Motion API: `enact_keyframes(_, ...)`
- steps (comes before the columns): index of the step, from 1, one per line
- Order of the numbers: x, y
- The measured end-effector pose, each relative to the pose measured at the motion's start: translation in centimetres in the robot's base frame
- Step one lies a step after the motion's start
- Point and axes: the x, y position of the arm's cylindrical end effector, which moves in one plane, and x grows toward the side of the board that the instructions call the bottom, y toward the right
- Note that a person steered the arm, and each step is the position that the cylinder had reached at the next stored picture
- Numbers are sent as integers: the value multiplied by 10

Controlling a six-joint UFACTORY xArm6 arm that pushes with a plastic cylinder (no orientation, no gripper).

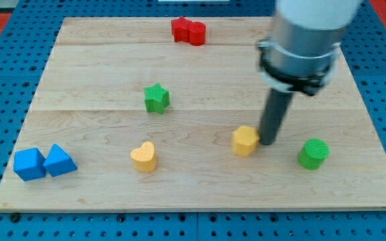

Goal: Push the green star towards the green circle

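The green star [156,98] lies on the wooden board left of the middle. The green circle [313,153] stands near the view's lower right. My tip [269,142] rests on the board between them, much closer to the circle, and right next to a yellow hexagon-like block [245,140] on its left. The tip is far to the right of and below the star, not touching it.
A yellow heart [143,156] lies below the star. Two blue blocks [43,163] sit at the lower left corner. A red block [188,31] lies at the top edge. The board's edge [200,209] runs along the bottom.
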Motion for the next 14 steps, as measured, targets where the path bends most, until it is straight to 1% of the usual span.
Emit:
enact_keyframes(1, 11, -69)
enact_keyframes(2, -3, -98)
enact_keyframes(3, -60, -92)
enact_keyframes(4, -131, -71)
enact_keyframes(5, -138, -130)
enact_keyframes(6, -134, -182)
enact_keyframes(7, -121, -213)
enact_keyframes(8, -100, -156)
enact_keyframes(9, -90, -60)
enact_keyframes(10, -77, 14)
enact_keyframes(11, -105, -16)
enact_keyframes(12, -122, -78)
enact_keyframes(13, -111, -135)
enact_keyframes(14, -76, -135)
